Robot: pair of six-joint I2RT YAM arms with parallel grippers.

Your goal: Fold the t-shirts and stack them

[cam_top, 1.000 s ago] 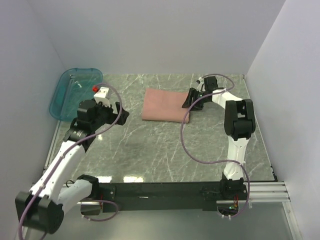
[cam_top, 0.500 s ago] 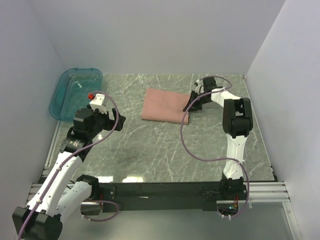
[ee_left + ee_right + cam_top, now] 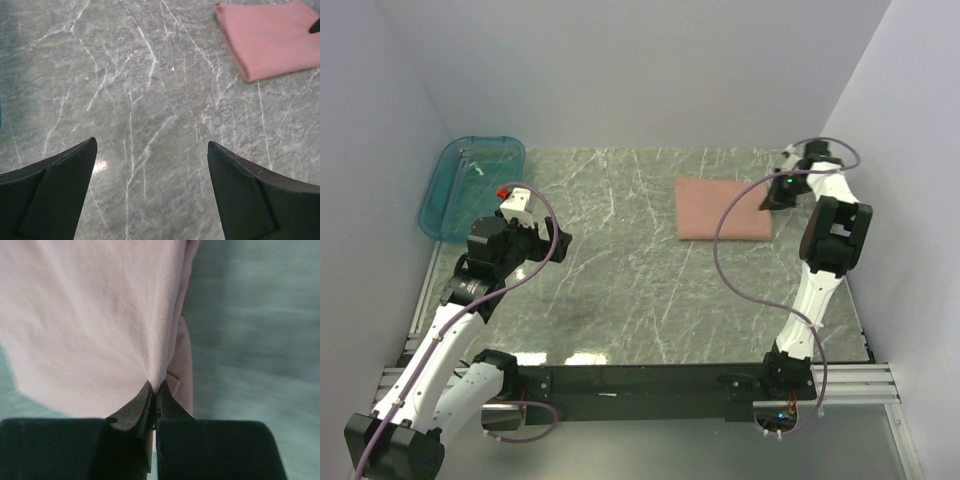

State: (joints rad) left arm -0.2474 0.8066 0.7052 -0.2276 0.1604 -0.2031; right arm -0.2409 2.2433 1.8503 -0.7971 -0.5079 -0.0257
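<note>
Left gripper (image 3: 151,142): jaws spread wide, holding nothing, above the marble table (image 3: 620,300), left of centre. Folded pink t-shirt (image 3: 723,208) — flat on the table's far right part. Right gripper (image 3: 154,387) — pinched closed on fabric at the t-shirt's right edge. Teal tray (image 3: 470,185): far left corner, well apart from the t-shirt.

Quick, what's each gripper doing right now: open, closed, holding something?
Left gripper: open, holding nothing.
Right gripper: closed, pinching the edge of the folded pink t-shirt.
</note>
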